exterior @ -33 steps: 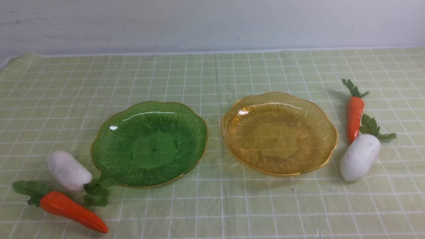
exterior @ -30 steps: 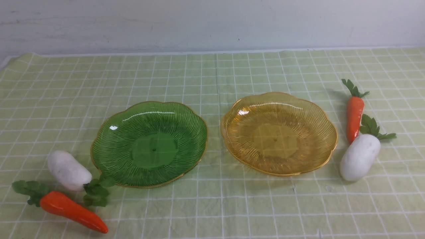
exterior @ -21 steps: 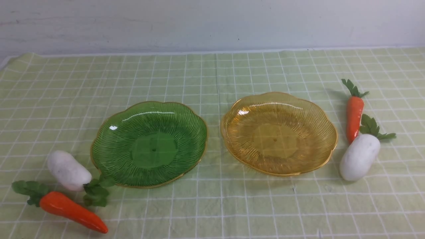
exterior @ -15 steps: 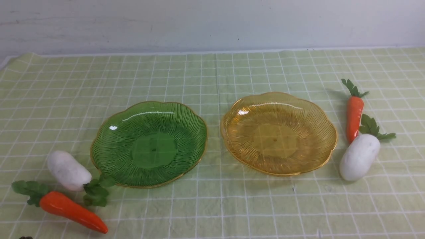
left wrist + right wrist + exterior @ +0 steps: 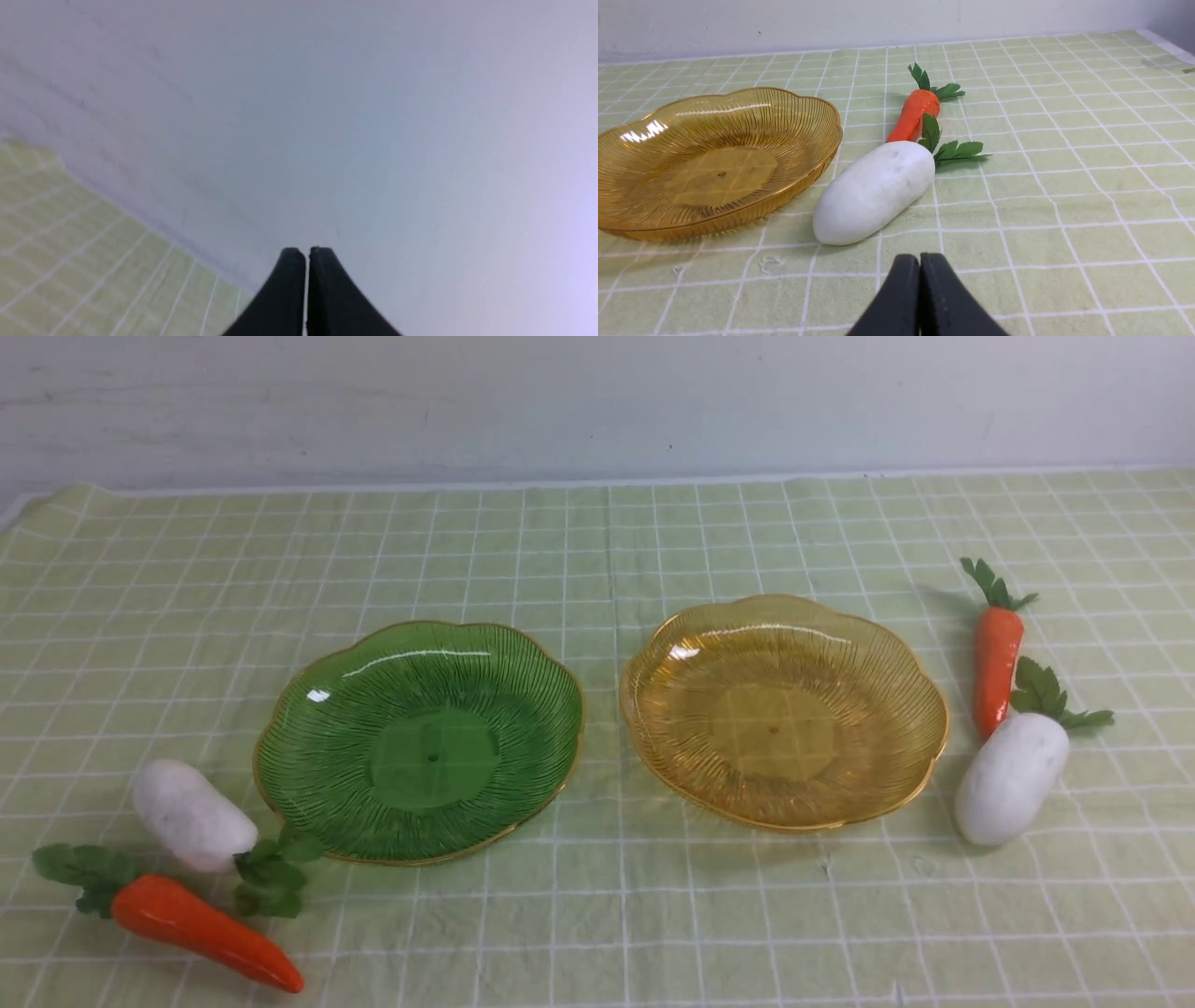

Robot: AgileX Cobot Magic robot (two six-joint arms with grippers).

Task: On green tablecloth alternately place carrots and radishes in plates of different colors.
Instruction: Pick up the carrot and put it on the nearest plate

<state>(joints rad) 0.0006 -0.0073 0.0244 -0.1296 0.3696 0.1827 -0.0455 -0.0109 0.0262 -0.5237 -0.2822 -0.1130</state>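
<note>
Nothing has shifted. Green plate (image 5: 420,747) and amber plate (image 5: 784,714) are empty; carrot (image 5: 205,931) and radish (image 5: 193,815) lie at eight o'clock of the green, second carrot (image 5: 996,667) and second radish (image 5: 1011,777) at three o'clock of the amber. Left gripper (image 5: 307,252), right gripper (image 5: 919,256): clenched, empty. All placements remain.

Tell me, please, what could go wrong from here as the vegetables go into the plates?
The tip of the right carrot appears to touch the right radish; picking one could roll or drag the other.
Leaves of the left radish reach the rim of the green plate, so lifting it might nudge that plate.
The right end effector is shut; approaching unopened could push the radish away.
</note>
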